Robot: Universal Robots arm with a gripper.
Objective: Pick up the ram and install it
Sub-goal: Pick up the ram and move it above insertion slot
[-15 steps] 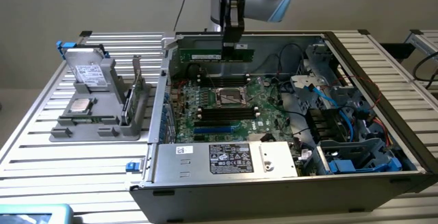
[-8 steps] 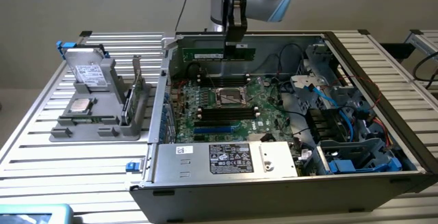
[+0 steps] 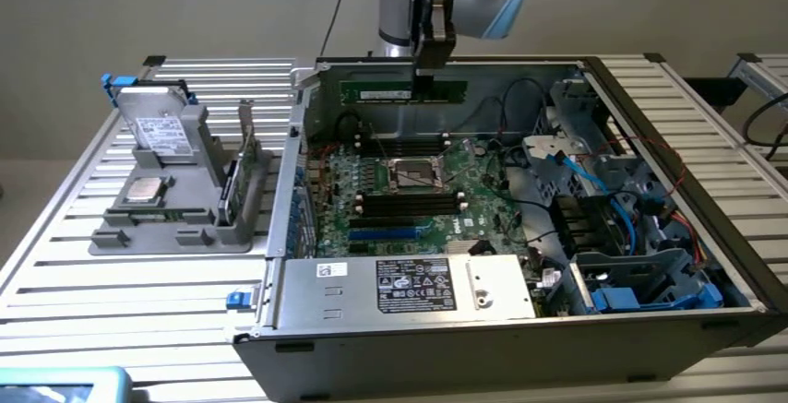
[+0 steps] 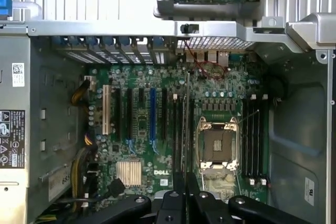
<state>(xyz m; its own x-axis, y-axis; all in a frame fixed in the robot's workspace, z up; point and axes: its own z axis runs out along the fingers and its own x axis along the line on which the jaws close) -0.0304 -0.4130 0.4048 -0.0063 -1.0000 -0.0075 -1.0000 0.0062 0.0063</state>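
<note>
Closest to your wrist camera, the gripper (image 4: 185, 182) is clenching its jaws almost closed on the ram (image 4: 186, 124), which is appearing edge-on as a thin strip in front of the motherboard (image 4: 142, 129), just beside the processor socket (image 4: 217, 145) and the memory slots (image 4: 177, 140). Your exterior view is giving you what that one is not: the ram (image 3: 397, 91) is hanging broadside and level at twelve o'clock over the open computer case (image 3: 493, 357), clear of the motherboard, while a grey parts tray (image 3: 185, 232) is sitting at nine o'clock.
</note>
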